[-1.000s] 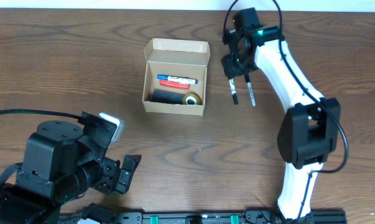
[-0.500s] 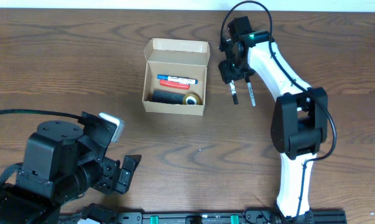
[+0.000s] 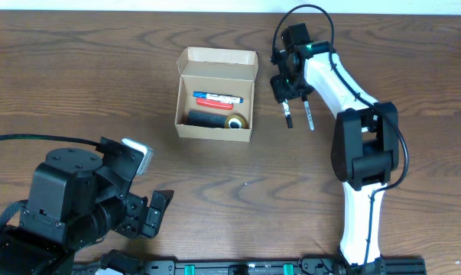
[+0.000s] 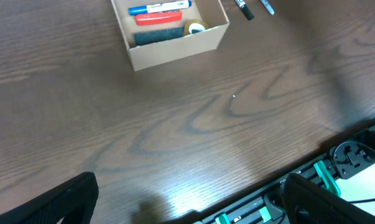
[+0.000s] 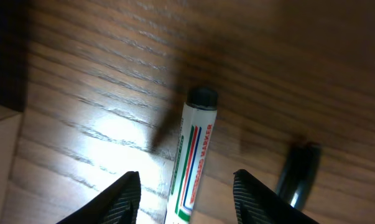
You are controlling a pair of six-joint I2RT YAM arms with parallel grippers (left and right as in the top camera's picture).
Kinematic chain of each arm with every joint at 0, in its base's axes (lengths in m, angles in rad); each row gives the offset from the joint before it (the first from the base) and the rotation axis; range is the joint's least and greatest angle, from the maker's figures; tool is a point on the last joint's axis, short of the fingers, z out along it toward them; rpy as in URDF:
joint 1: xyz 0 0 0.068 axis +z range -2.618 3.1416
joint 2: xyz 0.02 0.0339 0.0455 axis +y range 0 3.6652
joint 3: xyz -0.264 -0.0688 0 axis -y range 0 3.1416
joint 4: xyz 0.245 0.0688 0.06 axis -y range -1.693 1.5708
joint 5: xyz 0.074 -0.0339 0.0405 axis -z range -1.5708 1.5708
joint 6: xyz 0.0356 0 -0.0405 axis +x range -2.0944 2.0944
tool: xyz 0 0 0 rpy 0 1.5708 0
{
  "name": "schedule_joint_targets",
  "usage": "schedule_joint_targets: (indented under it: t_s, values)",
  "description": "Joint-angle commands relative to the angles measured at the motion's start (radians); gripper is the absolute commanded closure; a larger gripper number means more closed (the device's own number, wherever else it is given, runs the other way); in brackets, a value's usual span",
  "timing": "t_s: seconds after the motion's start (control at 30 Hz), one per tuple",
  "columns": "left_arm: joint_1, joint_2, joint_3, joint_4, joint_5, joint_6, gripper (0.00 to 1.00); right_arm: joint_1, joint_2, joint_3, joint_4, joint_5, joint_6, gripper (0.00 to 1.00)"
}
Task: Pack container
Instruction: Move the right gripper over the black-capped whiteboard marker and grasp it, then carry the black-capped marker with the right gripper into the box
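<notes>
Overhead first: shows the container [image 3: 213, 133] open on the table [image 3: 77, 76], toward the far middle, flap lid [image 3: 219, 61] tipped back, with a blue-and-white marker [image 3: 217, 99], a red object, a black block [image 3: 203, 118] and a tape roll [image 3: 235, 121] lying inside. Places the right hand [image 3: 291, 90] just beside the box on its right, low over a marker pen [image 3: 288, 114] and a second pen [image 3: 309, 114] lying side by side. Finds the left hand [image 3: 155, 212] well apart at the near left, holding nothing. Left wrist next: looks across bare wood to the box, with its own fingers [image 4: 69, 199] spread wide, released, nothing between them. Right wrist last: sets the fingers [image 5: 126, 193] either side of a white marker pen [image 5: 193, 149] with green and red print and a black cap [image 5: 203, 96], spread and not yet clenched; cannot tell whether resting on the wood. Leaves a dark pen [image 5: 299, 174] just beside one finger. Probable trouble from here: could roll the round barrel away if closed off-centre; could nudge or pinch the dark pen too, given how near it lies; could tilt the pen if gripped near its end, then snag the box wall or lid going in; might shove the light, unheld box, or find scant room beside what it holds.
</notes>
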Motion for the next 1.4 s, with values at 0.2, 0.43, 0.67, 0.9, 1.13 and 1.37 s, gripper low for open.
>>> schedule_joint_targets:
  t_s: [0.2, 0.43, 0.67, 0.9, 1.13, 1.37]
  values:
    - [0.001, 0.002, -0.005, -0.003, 0.012, 0.004, 0.04, -0.010, 0.039, -0.005, 0.009, 0.031, 0.014, 0.60]
    - [0.001, 0.002, -0.005, -0.003, 0.012, 0.004, 0.05, -0.010, 0.039, -0.005, 0.014, 0.031, 0.014, 0.79]
    - [0.001, 0.002, -0.005, -0.003, 0.012, 0.004, 0.05, -0.010, 0.015, -0.001, 0.011, 0.030, 0.015, 0.91]
    - [0.001, 0.002, -0.005, -0.003, 0.012, 0.004, 0.05, -0.009, -0.098, 0.052, 0.006, 0.031, 0.015, 0.99]
    - [0.001, 0.002, -0.005, -0.003, 0.012, 0.004, 0.05, 0.023, -0.251, 0.150, 0.020, 0.014, 0.014, 0.99]
    - [0.001, 0.002, -0.005, -0.003, 0.012, 0.004, 0.05, 0.148, -0.325, 0.173, 0.105, -0.123, -0.141, 0.99]
